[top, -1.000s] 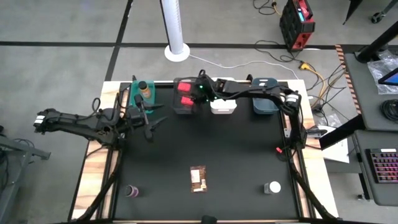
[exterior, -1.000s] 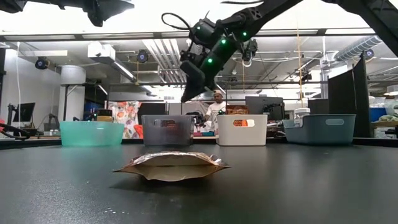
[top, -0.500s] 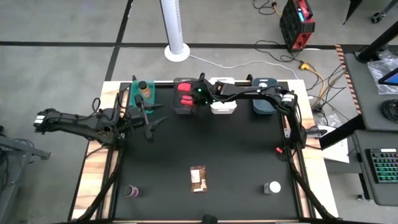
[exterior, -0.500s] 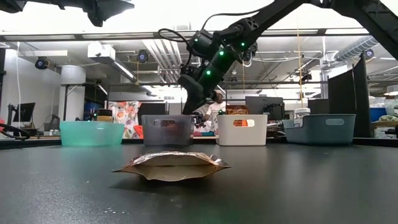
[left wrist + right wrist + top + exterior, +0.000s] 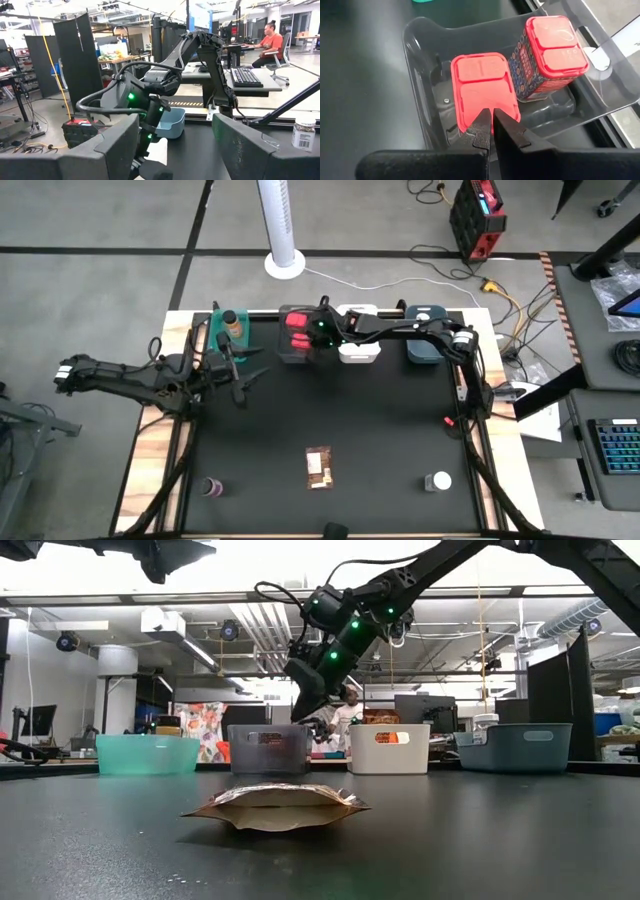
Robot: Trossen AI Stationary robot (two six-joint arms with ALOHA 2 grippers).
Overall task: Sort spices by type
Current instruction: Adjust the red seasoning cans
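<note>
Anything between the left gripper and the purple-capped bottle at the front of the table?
Nothing visible. The left gripper hangs open near the teal bin; only bare black table lies between it and the bottle at the front-left corner.

1. Look along the far edge of the black table (image 5: 380,430): you have four bins in a row, a teal bin (image 5: 216,330), a grey bin (image 5: 283,350), a white bin (image 5: 358,354) and a blue bin (image 5: 427,348).
2. On the floor beyond the table you see a white pole on a round base (image 5: 283,240).
3. A red and black box (image 5: 477,218) sits on the floor to the right of the pole, with cables trailing from it.
4. At your far right a keyboard (image 5: 618,462) lies on a side desk.
5. In the left wrist view, a person in a red top (image 5: 270,42) sits at a desk in the room behind.
</note>
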